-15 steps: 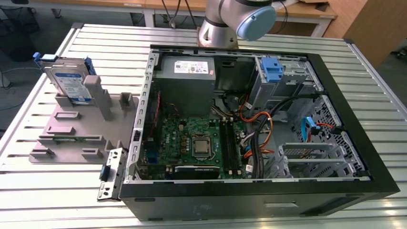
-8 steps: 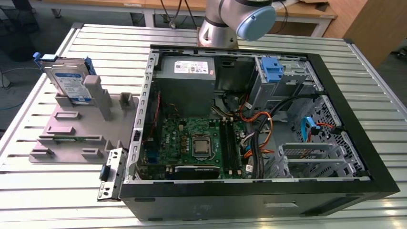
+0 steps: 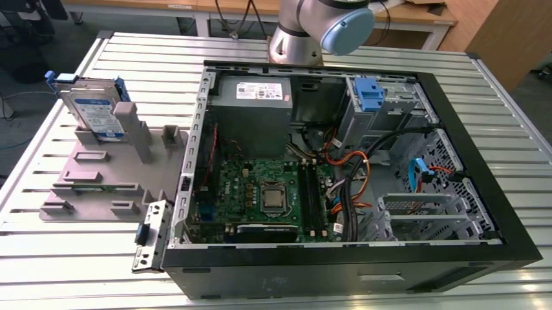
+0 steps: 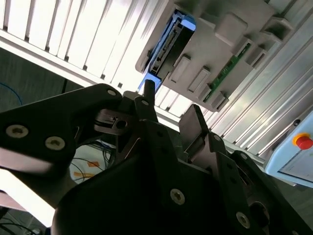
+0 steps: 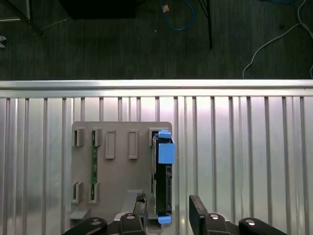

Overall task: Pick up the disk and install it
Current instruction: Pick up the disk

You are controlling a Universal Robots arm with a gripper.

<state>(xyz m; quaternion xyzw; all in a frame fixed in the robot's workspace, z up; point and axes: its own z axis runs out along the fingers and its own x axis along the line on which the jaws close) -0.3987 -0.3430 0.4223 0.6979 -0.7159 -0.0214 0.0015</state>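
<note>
That disk is silver-grey with a white-and-blue label and blue rails, holder plain grey, counter ribbed silver, motherboard green, case black.

I'm working in a robotics lab or workshop: ribbed silver aluminium-profile table, open black desktop computer case on it, wooden workbenches beyond, loose blue cables on dark floor.

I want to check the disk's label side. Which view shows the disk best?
The exterior view: the disk stands on edge in the grey holder, label facing the camera. Both wrist views show the disk edge-on.
</note>
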